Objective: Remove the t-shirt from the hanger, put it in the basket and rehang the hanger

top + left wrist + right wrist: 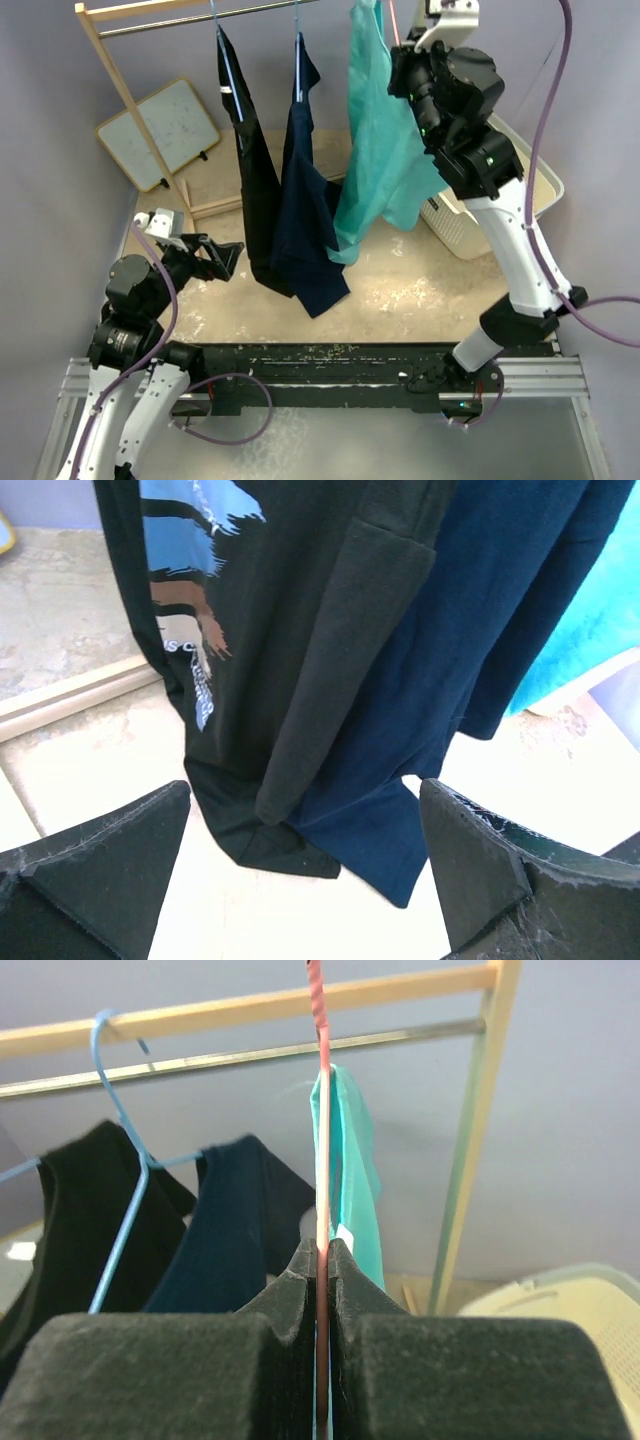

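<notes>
Right gripper [322,1260] is clamped tight on the wire of the red hanger [320,1020], high at the far right of the rail [250,1053]. The teal t-shirt [385,150] hangs from only the far side of that hanger, right of the navy shirt [305,200] and black shirt [255,200]. Left gripper [228,260] sits low at near left, jaws wide, holding nothing. Assessment: the hanger is secured, and drawing the shirt off is only partly done.

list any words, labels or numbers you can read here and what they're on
"IS C": partial lettering in the printed graphic on the black t-shirt, left wrist view; the rest is too blurred to read.
Whiteboard: faint marks, too small to read.
Nothing else is readable.
</notes>
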Controlling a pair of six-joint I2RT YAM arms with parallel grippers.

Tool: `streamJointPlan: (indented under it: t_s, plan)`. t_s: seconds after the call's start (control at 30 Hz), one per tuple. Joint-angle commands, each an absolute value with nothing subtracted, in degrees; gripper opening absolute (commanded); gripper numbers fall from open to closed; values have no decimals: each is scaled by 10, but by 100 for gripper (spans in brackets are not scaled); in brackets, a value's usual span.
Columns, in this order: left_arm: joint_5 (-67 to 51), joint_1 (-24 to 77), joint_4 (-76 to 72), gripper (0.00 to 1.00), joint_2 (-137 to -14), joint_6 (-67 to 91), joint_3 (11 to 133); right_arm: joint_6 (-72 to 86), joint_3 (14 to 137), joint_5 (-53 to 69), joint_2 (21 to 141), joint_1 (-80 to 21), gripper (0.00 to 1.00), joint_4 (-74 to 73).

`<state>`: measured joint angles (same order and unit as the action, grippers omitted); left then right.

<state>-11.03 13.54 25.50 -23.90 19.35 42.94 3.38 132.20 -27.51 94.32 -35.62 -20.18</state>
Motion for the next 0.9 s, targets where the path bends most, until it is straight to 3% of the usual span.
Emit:
streamJointPlan:
  t_s: [0.0, 0.27, 0.47, 0.5, 0.67, 0.77, 0.87]
  plan:
    - [-165, 137, 206, 99, -228, 183, 424, 56, 1204, -272, 830, -354, 0, -141]
    - [-282, 137, 107, 100, -219, 160, 404, 121, 968, -145, 590, -355, 0, -243]
    - [-408, 137, -79, 63, -356, 239, 471, 136, 859, -43, 437, -355, 0, -327]
    - [-432, 137, -101, 62, -391, 249, 504, 139, 847, -19, 416, -355, 0, -334]
    - [-503, 143, -182, 82, -530, 293, 624, 168, 793, 72, 364, -355, 0, -373]
    - [-508, 188, -211, 83, -584, 293, 677, 183, 761, 93, 358, -355, 0, -372]
    - [-474, 272, -139, 85, -623, 206, 740, 190, 741, 106, 357, -355, 0, -353]
